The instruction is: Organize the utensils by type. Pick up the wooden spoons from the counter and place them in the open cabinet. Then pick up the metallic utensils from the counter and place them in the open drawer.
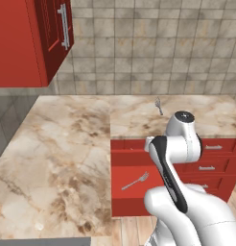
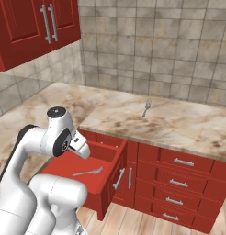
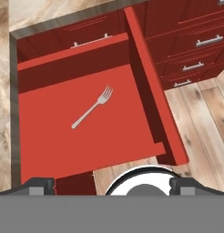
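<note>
The open drawer [image 3: 50,136] lies right below my gripper [image 3: 113,185], which is open with nothing between its two dark fingertips [image 3: 41,184]. One grey metal fork [image 3: 92,107] lies flat on the drawer's red floor, tines toward the counter side. It is the fork [image 1: 135,181] in the pulled-out drawer [image 1: 124,168], and the right base view shows this fork [image 2: 87,172] too. A second fork [image 1: 159,106] rests on the counter [image 1: 67,144] near the tiled wall. The wooden spoons are out of view. The red wall cabinet [image 1: 24,43] hangs at the upper left.
Shut red drawers [image 2: 179,183] with silver handles stand to the right of the open one. The open drawer's front [image 2: 108,188] juts out over the wooden floor [image 3: 200,118]. The counter runs in an L along the left [image 2: 23,114].
</note>
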